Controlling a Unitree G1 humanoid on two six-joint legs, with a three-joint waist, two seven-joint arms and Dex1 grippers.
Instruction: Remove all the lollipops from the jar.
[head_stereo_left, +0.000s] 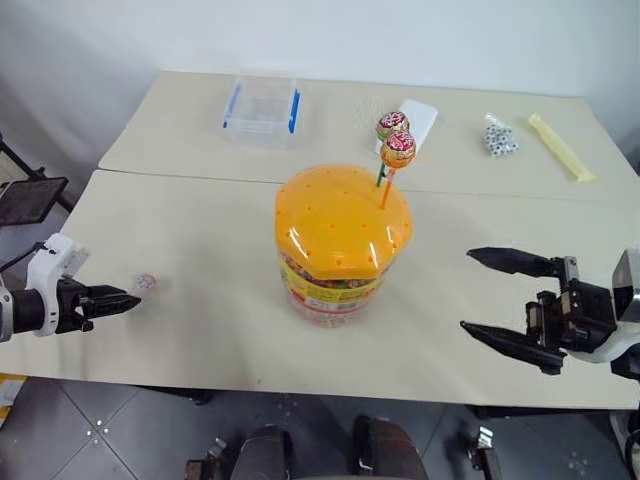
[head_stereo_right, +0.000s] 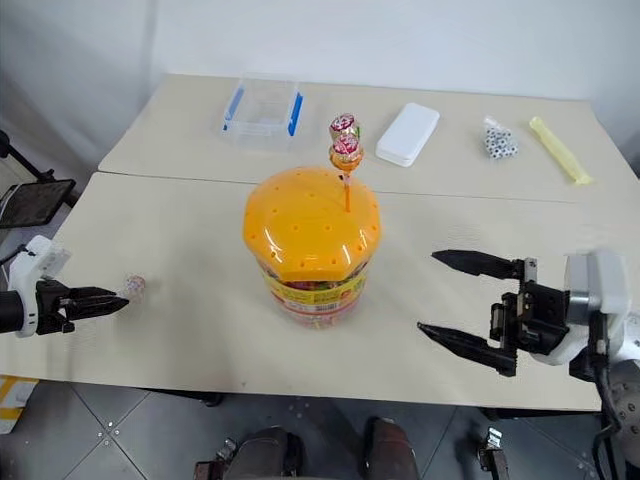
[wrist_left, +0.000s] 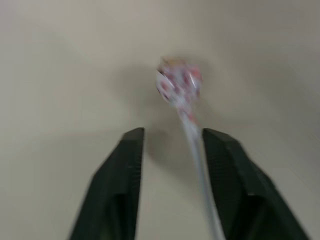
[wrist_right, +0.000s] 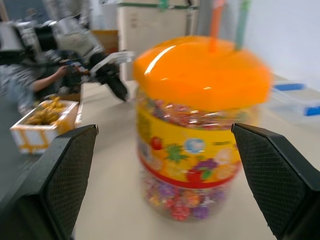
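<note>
While one jar stands upright near the middle of the near desk, two lollipops remain planted in its domed orange lid, at the lid's far right part, one on an orange stick and one on a green stick, heads close together. A third lollipop lies on the desk well to the left of the jar, its pink-and-white wrapped head toward the jar.

Left end effector: tilted steeply down, pointing right, just beside the lying lollipop. In the left wrist view its two black fingers stand parted with the white stick between them, lying against one finger; whether it is gripped cannot be told.

Right end effector: to the right of the jar, pointing left toward it, its fingers spread wide, holding nothing, apart from the jar.

Far desk, counted: one clear box with blue edges, one flat white case, one small bag of dark and white pieces, one long yellow packet.
</note>
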